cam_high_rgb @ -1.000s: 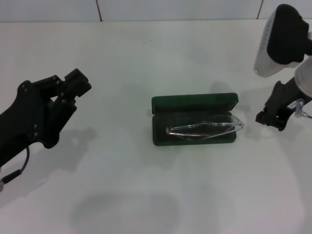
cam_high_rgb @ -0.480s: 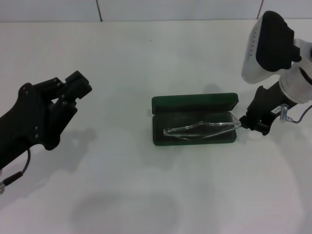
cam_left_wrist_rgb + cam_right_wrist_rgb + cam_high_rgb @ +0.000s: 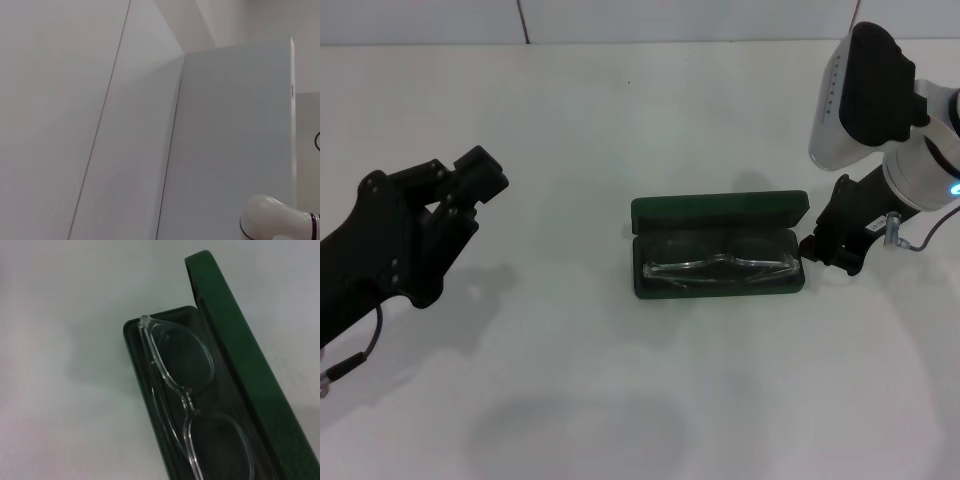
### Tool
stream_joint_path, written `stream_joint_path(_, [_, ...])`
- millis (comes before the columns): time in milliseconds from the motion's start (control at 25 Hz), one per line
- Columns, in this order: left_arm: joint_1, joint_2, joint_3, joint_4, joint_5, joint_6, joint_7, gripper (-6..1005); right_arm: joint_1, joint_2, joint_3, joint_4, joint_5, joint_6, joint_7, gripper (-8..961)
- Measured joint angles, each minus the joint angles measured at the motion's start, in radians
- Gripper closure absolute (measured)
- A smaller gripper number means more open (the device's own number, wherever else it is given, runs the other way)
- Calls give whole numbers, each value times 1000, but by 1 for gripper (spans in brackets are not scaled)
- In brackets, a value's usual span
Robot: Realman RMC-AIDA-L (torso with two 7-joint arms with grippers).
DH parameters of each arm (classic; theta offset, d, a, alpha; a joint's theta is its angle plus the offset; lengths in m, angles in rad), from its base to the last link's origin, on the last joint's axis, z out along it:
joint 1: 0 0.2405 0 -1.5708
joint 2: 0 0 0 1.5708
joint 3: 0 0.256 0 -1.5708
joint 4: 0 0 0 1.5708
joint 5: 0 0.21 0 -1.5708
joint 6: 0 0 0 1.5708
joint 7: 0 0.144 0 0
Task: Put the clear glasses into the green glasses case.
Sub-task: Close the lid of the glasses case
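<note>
The green glasses case (image 3: 718, 213) lies open in the middle of the white table, its lid standing up at the far side. The clear glasses (image 3: 720, 267) lie flat inside the case's tray, lenses side by side. In the right wrist view the glasses (image 3: 176, 371) rest on the dark lining of the case (image 3: 235, 350), with one frame corner at the tray's end rim. My right gripper (image 3: 830, 250) hangs just beyond the case's right end, close to it and holding nothing. My left gripper (image 3: 475, 180) is raised at the far left, well away from the case.
The white table (image 3: 620, 400) stretches around the case on all sides. A tiled wall runs along the table's back edge. The left wrist view shows only pale wall panels and a white robot joint (image 3: 275, 220).
The right gripper moved left toward the case's right end. The glasses, which stuck out tilted over the right rim, now lie level inside the tray. The left arm stayed still.
</note>
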Motion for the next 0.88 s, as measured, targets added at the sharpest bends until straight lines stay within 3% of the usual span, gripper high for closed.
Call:
stream_joint_path(280, [3,0,0,-2,0,0,0,919,-18,0,0,-42,10,-36,0,947])
stream_joint_path(560, [-10,1,-3,-2,-4,1,-11,917,-108,-3,18,-243,86,-142,6,946])
stream_joint_path(880, [-36,4,-5,9,-24,4,-39,914,-171,-8,231,-380,315,-205,-63,946])
